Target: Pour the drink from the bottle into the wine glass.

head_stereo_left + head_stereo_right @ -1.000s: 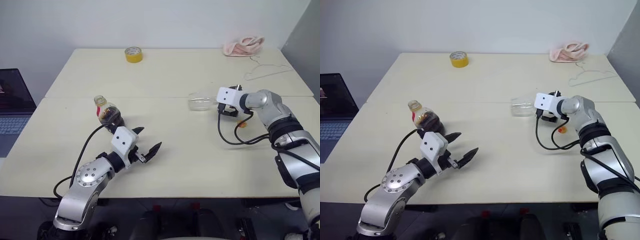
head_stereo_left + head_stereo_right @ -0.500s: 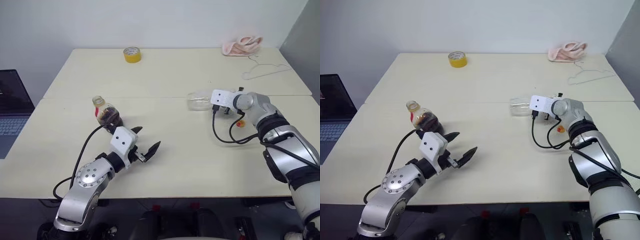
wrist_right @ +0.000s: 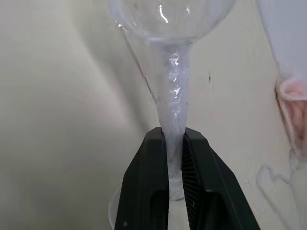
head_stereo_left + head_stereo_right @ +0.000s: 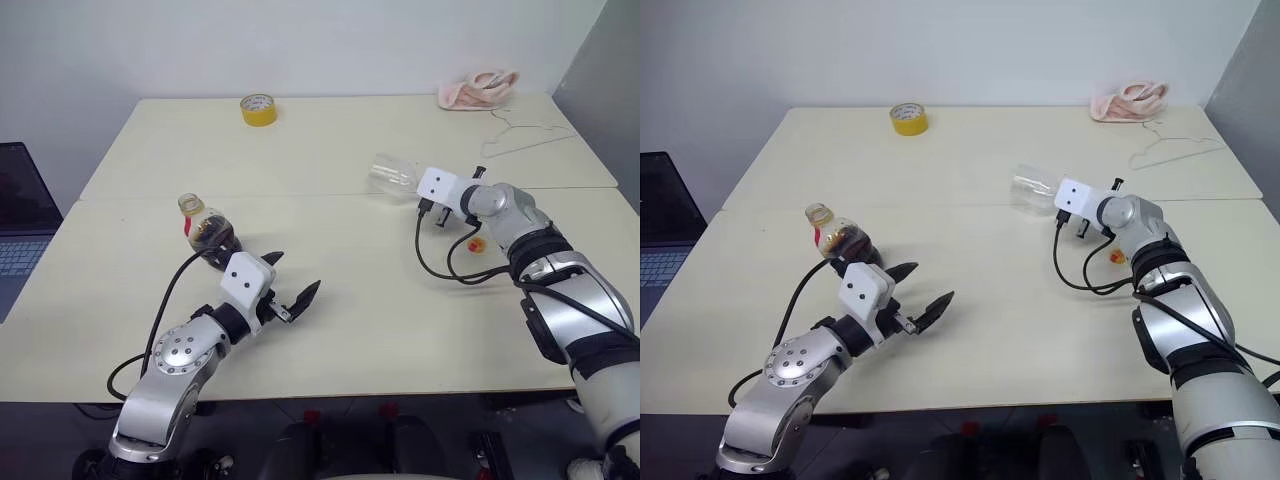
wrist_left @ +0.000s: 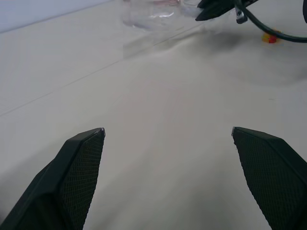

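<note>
While my right gripper (image 3: 175, 158) pinches the thin stem of the clear stemmed wine glass (image 4: 392, 176), lifted sideways mid-table, it feels fragile and slippery, so low on the stem works. Left gripper (image 4: 293, 284) gapes empty near the squat clear plastic cola bottle (image 4: 207, 229).

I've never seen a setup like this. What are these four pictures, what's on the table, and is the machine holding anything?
It is a two-armed robot. Two pictures look down from its head; two come from cameras on its wrists. The right gripper is shut on the stem of a wine glass, which is tipped sideways. The left gripper hangs open and empty near an uncapped bottle of dark drink. The table also holds a yellow tape roll, a pink cloth and a wire hanger.
</note>
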{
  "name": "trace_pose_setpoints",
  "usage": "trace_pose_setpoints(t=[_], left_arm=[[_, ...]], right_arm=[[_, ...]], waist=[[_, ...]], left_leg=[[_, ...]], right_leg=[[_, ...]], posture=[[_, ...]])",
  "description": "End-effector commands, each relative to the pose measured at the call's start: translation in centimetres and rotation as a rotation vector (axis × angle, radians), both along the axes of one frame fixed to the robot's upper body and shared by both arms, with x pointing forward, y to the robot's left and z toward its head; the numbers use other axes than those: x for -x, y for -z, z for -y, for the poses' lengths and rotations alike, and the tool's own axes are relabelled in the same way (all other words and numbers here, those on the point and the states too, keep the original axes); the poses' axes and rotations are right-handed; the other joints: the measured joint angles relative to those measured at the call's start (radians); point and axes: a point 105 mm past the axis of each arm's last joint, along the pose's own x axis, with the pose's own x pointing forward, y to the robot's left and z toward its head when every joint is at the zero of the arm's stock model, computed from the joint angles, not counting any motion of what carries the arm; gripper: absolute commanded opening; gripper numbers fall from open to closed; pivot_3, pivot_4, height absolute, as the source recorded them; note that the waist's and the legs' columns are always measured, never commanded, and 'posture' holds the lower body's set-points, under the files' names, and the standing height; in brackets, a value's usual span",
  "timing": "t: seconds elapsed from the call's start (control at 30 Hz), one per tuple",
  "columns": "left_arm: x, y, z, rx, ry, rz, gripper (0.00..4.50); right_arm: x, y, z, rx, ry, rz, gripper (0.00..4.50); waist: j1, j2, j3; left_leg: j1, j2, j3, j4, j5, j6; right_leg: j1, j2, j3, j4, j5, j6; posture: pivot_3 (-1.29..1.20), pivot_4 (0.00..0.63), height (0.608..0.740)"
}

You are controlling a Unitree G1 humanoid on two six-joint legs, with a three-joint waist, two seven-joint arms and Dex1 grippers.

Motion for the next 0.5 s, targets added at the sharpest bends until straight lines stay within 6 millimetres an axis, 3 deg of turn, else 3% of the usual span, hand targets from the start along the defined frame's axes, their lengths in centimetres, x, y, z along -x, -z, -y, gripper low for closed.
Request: trace_pose_setpoints(t=[0.03, 0.17, 0.27, 0.4, 0.5], left_arm=[[0.1, -1.1, -0.1, 0.003, -0.006, 0.055, 4.50], [0.0, -1.1, -0.1, 0.003, -0.005, 0.055, 4.50], [-0.2, -1.1, -0.1, 0.001, 0.001, 0.055, 4.50], [-0.2, -1.1, -0.1, 0.000, 0.007, 0.053, 4.50], [-0.3, -1.0, 0.1, 0.000, 0.012, 0.053, 4.50]], right_arm=[[0.2, -3.2, -1.2, -0.293, -0.063, 0.097, 0.13], [1.7, -3.4, -2.6, -0.570, -0.179, 0.107, 0.13], [4.4, -1.0, -4.7, -0.786, -0.302, 0.020, 0.13], [7.3, 0.5, -7.2, -0.824, -0.396, -0.024, 0.13], [10.5, 2.1, -11.0, -0.840, -0.494, -0.063, 0.13]], waist=[[0.000, 0.000, 0.000], [0.002, 0.000, 0.000], [0.002, 0.000, 0.000], [0.003, 0.000, 0.000], [0.006, 0.001, 0.000]], left_leg=[[0.000, 0.000, 0.000, 0.000, 0.000, 0.000], [-0.001, 0.000, 0.000, 0.001, 0.000, 0.000], [0.000, 0.000, -0.001, 0.000, 0.000, 0.000], [0.000, 0.000, -0.001, 0.001, 0.000, 0.000], [-0.001, 0.000, -0.001, 0.001, 0.000, 0.000]], right_leg=[[0.000, 0.000, 0.000, 0.000, 0.000, 0.000], [0.000, 0.000, -0.001, 0.000, 0.000, 0.000], [0.001, 0.000, -0.001, 0.000, 0.000, 0.000], [0.000, 0.000, -0.001, 0.001, 0.000, 0.000], [-0.001, 0.000, 0.000, 0.003, 0.000, 0.000]], posture=[[0.00, 0.150, 0.740], [0.00, 0.150, 0.740], [0.00, 0.150, 0.740], [0.00, 0.150, 0.740], [0.00, 0.150, 0.740]])
